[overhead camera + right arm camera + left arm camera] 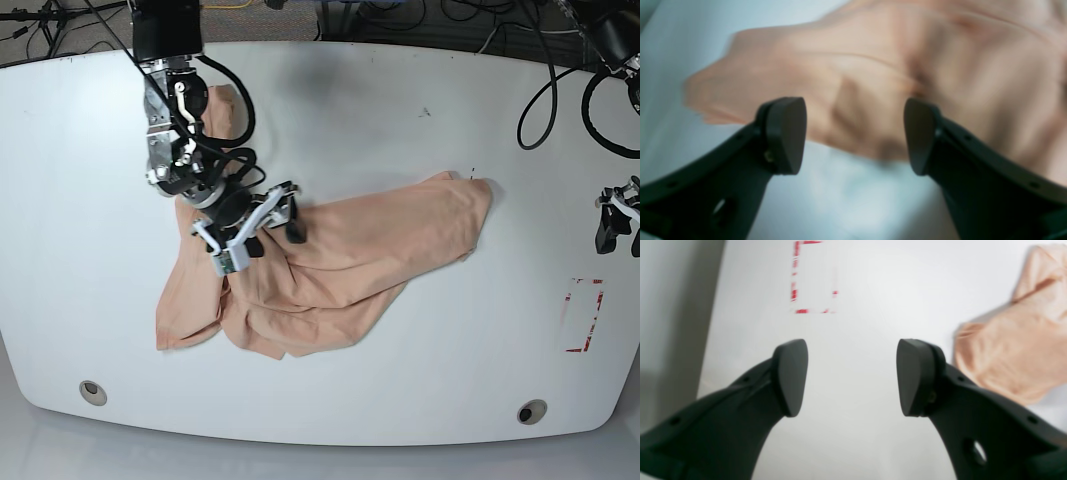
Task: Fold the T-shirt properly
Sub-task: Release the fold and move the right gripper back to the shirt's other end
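The peach T-shirt [340,255] lies crumpled on the white table [400,130], bunched at the left with one part stretched out to the right. My right gripper [268,235] hovers open over the shirt's bunched left middle. The right wrist view shows its jaws wide apart [853,136] just above the wrinkled cloth [873,66], holding nothing. My left gripper [620,238] is at the table's right edge, away from the shirt. It is open and empty [851,376] over bare table, with an end of the shirt [1013,350] to its right.
A red-outlined rectangle [583,315] is marked on the table near the right edge and also shows in the left wrist view [813,276]. Two round holes [92,392] [531,411] sit near the front edge. Cables [540,90] hang at the back right.
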`<action>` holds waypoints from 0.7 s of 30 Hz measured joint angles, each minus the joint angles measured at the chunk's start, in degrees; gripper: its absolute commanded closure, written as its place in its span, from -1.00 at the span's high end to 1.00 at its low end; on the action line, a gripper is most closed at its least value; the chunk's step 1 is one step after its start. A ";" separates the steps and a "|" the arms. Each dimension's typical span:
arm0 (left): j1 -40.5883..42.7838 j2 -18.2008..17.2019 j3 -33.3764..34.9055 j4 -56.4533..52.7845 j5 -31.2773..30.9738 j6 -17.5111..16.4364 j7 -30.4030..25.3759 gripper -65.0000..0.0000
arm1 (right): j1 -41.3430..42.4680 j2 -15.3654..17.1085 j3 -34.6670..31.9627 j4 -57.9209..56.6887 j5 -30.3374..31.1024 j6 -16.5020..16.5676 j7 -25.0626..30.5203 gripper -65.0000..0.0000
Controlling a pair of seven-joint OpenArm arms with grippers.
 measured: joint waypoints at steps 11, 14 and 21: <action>-0.46 0.07 2.67 -0.02 0.26 0.02 -0.15 0.21 | 2.12 5.55 11.34 -3.30 5.49 0.24 2.27 0.35; -0.70 0.26 3.17 -0.02 0.28 0.04 -0.20 0.21 | 4.63 6.80 14.93 -8.11 5.86 0.11 3.50 0.35; -0.66 0.85 3.34 -0.02 0.24 0.02 -0.11 0.21 | 13.81 10.16 21.31 -24.79 5.66 4.07 4.02 0.35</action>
